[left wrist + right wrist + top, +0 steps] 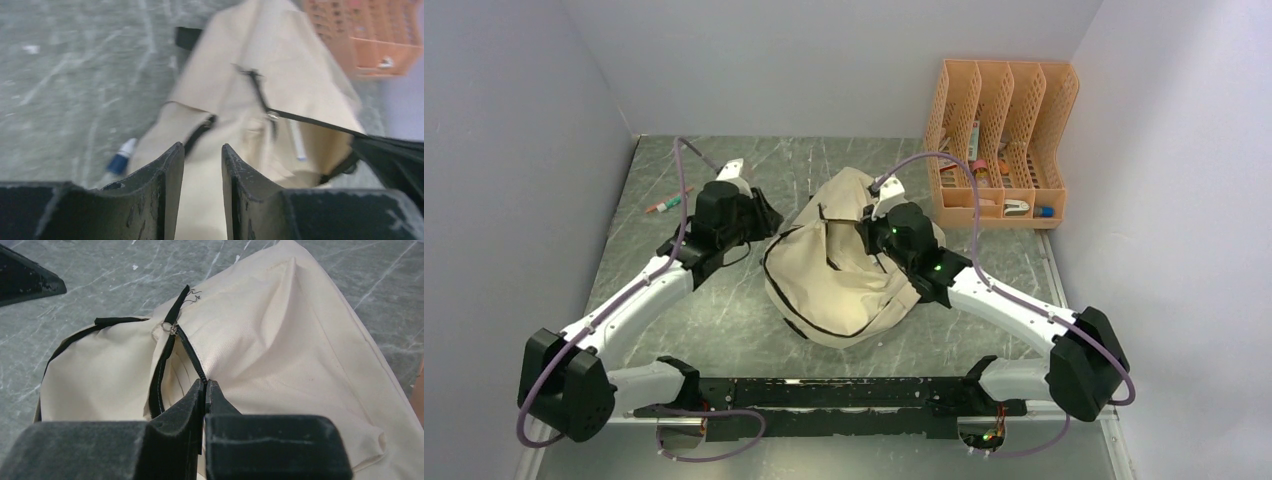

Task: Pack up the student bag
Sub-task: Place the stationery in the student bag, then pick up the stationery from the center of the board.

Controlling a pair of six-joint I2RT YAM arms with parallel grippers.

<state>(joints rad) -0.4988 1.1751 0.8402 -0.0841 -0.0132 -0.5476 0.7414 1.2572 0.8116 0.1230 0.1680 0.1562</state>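
Note:
The student bag (844, 270), cream fabric with black zippers, slumps in the middle of the table. My right gripper (205, 383) is shut on the bag's black zipper edge (192, 357) beside the gaping opening; from above it (871, 226) sits on the bag's top. My left gripper (761, 216) hovers just left of the bag. In the left wrist view it (202, 150) stands open with nothing between its fingers, the bag (260, 75) right ahead. A white pen (298, 142) shows at the bag's open mouth.
An orange perforated file organizer (1001, 140) holding small items stands at the back right. A marker (664, 205) lies on the table at the back left. A blue-and-white pen (119, 161) lies on the table against the bag's side. Walls close in on three sides.

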